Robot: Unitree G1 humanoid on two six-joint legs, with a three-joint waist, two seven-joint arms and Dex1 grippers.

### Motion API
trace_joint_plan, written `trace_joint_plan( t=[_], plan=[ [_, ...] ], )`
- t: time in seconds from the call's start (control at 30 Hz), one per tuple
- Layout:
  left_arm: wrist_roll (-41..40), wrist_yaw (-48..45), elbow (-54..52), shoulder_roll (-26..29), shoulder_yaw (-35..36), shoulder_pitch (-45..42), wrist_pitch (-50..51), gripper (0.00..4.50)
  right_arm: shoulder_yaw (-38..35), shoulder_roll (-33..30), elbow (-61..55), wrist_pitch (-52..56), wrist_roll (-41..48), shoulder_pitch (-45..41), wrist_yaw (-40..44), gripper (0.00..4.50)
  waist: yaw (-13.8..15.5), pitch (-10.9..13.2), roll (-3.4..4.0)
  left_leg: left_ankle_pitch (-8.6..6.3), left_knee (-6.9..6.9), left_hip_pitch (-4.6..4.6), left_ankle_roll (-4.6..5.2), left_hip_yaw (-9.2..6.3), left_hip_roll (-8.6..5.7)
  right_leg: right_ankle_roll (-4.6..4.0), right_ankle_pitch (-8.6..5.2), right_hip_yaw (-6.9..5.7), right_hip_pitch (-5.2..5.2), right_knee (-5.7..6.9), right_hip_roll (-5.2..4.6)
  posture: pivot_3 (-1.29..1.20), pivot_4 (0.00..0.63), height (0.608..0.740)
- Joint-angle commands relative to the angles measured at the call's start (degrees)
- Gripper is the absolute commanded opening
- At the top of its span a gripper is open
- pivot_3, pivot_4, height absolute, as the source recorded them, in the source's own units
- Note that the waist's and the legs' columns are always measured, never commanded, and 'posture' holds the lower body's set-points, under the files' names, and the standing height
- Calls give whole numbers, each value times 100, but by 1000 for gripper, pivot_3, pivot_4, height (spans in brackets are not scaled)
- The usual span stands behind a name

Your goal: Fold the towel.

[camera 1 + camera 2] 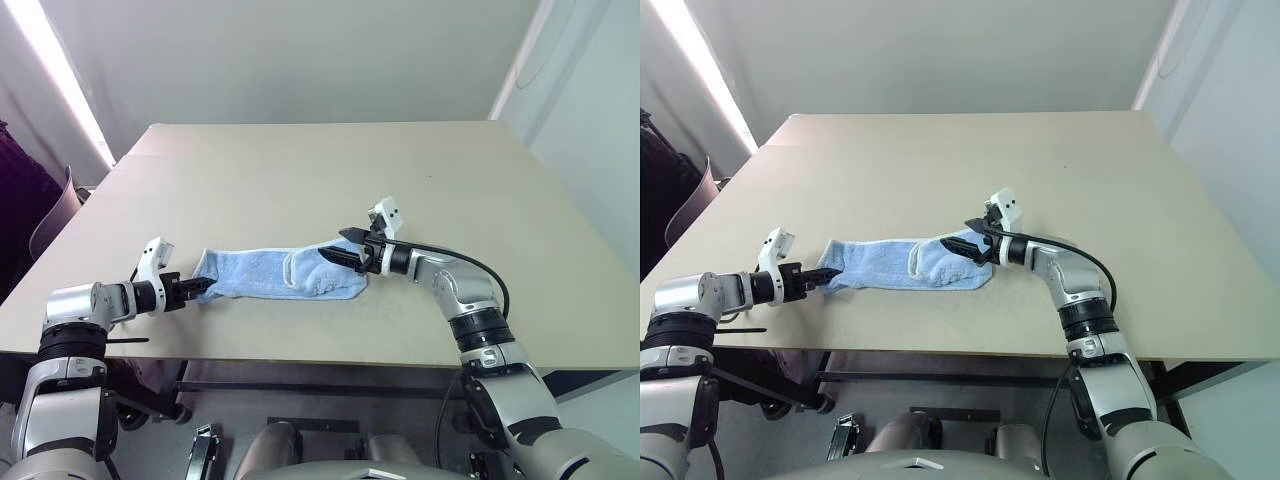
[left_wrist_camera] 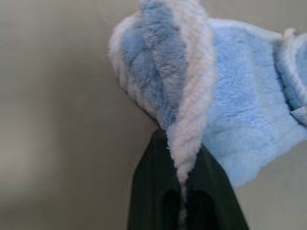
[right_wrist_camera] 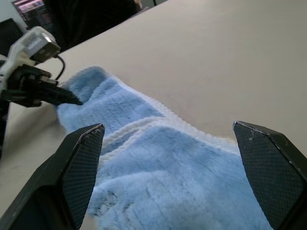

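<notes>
The towel [image 1: 280,273] lies bunched in a long strip near the front edge of the table [image 1: 330,180], already doubled over itself at its right end. Our left gripper [image 1: 203,288] is pressed together on the towel's left tip — the wrist view shows the white edging pinched between the black fingers [image 2: 153,191]. Our right gripper [image 1: 343,258] hovers over the right end with its jaws spread wide, holding nothing.

What worries us: the left pinch catches only a thin ridge of hem, so a sharp pull could let it slip free, or drag the whole strip along the table instead of laying a fold. The right jaws, if they close on the doubled part, may gather two layers at once and lock in the crumple. The strip also sits close to the front edge — a slack end could slide off.

The cloth is soft, light blue terry with a ribbed, fluffy pile and a white stitched border; limp, it holds no shape. The table is smooth, matte beige, offering little friction.
</notes>
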Motion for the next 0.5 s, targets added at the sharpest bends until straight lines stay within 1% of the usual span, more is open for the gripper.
trace_joint_plan(
  t=[0.03, 0.17, 0.23, 0.37, 0.43, 0.5],
  plan=[
    [-80, -119, -53, 71, 100, 77, 65, 7, -69, -37, 89, -207, -74, -217, -74, 4500, -14, 0, -1, 0, 0, 0, 0, 0, 0, 0, 0, 0, 0, 0, 0, 0, 0, 740],
    [-28, -71, -471, 330, 265, 335, -138, 7, -120, -64, 76, -215, -43, -202, -57, 4500, -59, 1, -5, 0, -7, -3, 0, 0, 3, 1, 1, 0, -8, 0, 2, 0, 0, 740],
    [-119, -40, -734, 466, 424, 472, -54, 7, -166, -95, 3, -191, 21, -167, -14, 4500, -116, 0, -8, 0, -13, -7, -1, 0, 5, 2, 1, 1, -14, 0, 2, 0, 0, 740],
    [-240, -63, -1205, 803, 644, 819, 73, 7, -254, -326, -555, 32, 444, 96, 592, 4500, -190, 2, -11, 0, -20, -12, -1, -1, 6, 2, 1, 1, -19, 0, 2, 0, 0, 740],
    [-240, -53, -1265, 1013, 725, 946, 137, 7, -317, -556, -973, 323, 815, 290, 1020, 4500, -188, 2, -11, 0, -24, -14, -1, 0, 6, 2, 1, 1, -18, -2, 1, 0, 0, 740],
    [-273, -80, -1231, 1215, 829, 1026, 141, 7, -306, -812, -1284, 435, 980, 500, 1336, 4500, -182, 2, -12, 0, -28, -14, -1, -1, 6, 2, 0, 1, -19, -4, 1, 0, 0, 740]
  ],
)
